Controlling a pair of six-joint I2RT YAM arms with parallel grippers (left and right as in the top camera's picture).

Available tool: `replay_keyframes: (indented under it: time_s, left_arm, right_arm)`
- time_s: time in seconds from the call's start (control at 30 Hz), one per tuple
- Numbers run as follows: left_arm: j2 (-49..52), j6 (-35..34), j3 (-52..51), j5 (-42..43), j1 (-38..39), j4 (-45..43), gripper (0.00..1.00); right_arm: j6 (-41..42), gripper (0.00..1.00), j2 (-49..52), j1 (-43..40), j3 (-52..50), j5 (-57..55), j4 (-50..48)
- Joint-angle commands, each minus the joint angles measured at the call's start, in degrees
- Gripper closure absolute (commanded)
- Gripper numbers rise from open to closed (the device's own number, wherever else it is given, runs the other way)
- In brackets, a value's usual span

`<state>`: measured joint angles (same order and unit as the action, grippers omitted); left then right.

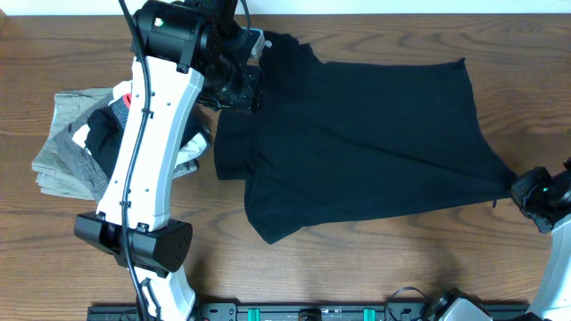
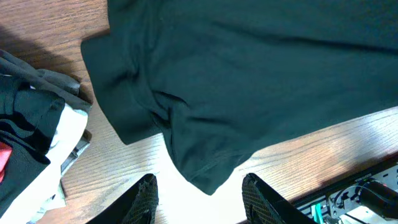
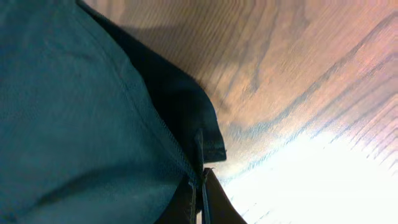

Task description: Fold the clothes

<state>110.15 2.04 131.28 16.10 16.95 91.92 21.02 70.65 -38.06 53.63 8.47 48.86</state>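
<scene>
The clothes [image 1: 357, 134], one limp black T-shirt, are pinched at a hem corner by the closed right tool [image 3: 199, 186]. The left tool [image 2: 200, 202] hangs above, jaws apart and empty. The shirt lies spread on the desk [image 1: 375, 267]. It looks soft and light, best taken by edges and corners.

Bright overhead; rt wrist blurry, glare on table [image 3: 329, 180].

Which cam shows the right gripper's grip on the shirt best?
Right wrist: the right gripper, shut, pinches the shirt at a hem corner, up close. Overhead shows it at the shirt's right corner, pinch too small to read. Left wrist shows only the shirt's other end.
</scene>
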Motion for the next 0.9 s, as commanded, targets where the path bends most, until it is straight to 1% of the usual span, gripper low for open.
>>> replay_keyframes:
  time_s: [0.0, 0.13, 0.17, 0.2, 0.27, 0.3, 0.4, 0.53, 0.7, 0.8, 0.87]
  left_arm:
    - [0.0, 1.0, 0.9, -0.7, -0.1, 0.0, 0.53]
    - [0.0, 1.0, 0.9, -0.7, -0.1, -0.4, 0.53]
    - [0.0, 1.0, 0.9, -0.7, -0.1, -0.5, 0.53]
    - [0.0, 1.0, 0.9, -0.7, -0.1, -0.4, 0.53]
    - [0.0, 1.0, 0.9, -0.7, -0.1, -0.3, 0.53]
    - [0.0, 1.0, 0.9, -0.7, -0.1, -0.3, 0.52]
    - [0.0, 1.0, 0.9, -0.7, -0.1, -0.1, 0.52]
    - [0.0, 1.9, 0.9, -0.7, -0.1, 1.2, 0.52]
    - [0.0, 2.0, 0.6, -0.7, 0.1, 4.7, 0.52]
    - [-0.2, -0.3, -1.9, -0.5, 1.4, 4.9, 0.53]
    - [-0.2, -0.4, -4.7, 1.1, 3.3, 4.9, 0.53]
  right_arm:
    - [0.2, 0.97, 0.2, -0.5, 0.2, -1.5, -1.9]
    - [0.4, 0.94, 1.7, -0.5, 0.2, 4.7, -3.8]
    - [0.4, 0.83, 2.3, -0.5, 0.2, 4.9, -3.8]
    - [0.4, 0.66, 3.0, -0.5, 0.2, 4.5, -3.7]
    - [0.4, 0.41, 4.4, -0.5, 0.2, 3.7, -3.9]
    - [0.4, 0.36, 5.3, -0.5, 0.2, 3.3, -3.9]
    - [0.0, 0.34, 7.8, -0.5, 0.2, 3.2, -3.2]
    - [-0.1, 0.34, 11.7, -0.5, -0.8, -0.3, -2.1]
    - [-0.1, 0.36, 16.1, -0.5, -3.1, 0.2, -2.9]
    - [-2.9, 0.33, 17.4, -0.5, -3.4, 4.1, -4.1]
    - [-4.7, 0.32, 17.3, -0.5, -3.4, 7.9, -5.2]
